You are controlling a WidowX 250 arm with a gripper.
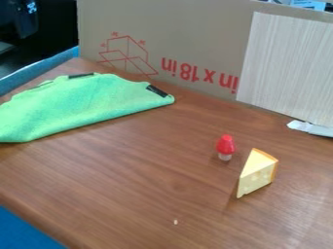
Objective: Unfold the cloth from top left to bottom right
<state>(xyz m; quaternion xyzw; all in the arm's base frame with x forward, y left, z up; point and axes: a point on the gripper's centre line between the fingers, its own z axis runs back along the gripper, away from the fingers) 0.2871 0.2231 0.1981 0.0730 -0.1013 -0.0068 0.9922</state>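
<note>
Green cloth [84,104] seemingly folded on wooden table [130,180]; red-topped toy [226,146] near cheese wedge [256,174]. Can't tell jaws' state.

A brown table [143,180] is backed by upright cardboard [189,29], on which a box outline [127,54] and upside-down lettering [195,73] are printed in red. Part of the cardboard, toward the right, is covered by a pale panel [292,63] marked with fine streaks. The table is bordered by blue material [26,231] at the lower left and upper left, and the upper left corner is darkened. Light is softly reflected by the tabletop at the lower right.
</note>
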